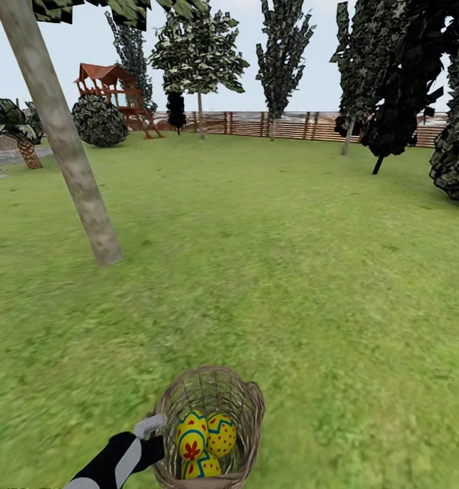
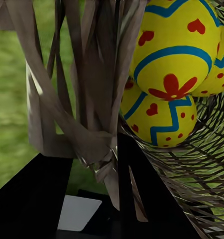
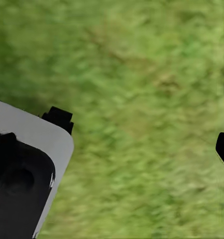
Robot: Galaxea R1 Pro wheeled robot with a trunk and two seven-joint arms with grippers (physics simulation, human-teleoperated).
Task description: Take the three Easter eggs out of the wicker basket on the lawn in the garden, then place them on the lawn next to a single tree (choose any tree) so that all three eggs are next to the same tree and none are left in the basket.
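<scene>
Cut off by the lower edge of the head view: near rim of the small round brown wicker basket (image 1: 209, 479), beside the left pincer (image 1: 150, 435). Half hidden there under two others: third yellow painted egg (image 1: 202, 467). Cropped at the right wrist view's edges: right pincer's fingers (image 3: 59, 118).

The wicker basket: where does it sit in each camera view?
Head view: wicker basket at bottom centre held above the lawn, left claw at its rim.
Left wrist view: its woven wall close up, clamped between the claw's fingers.
Right wrist view: not in it; just grass.
Shared landmark: the Easter eggs.
</scene>
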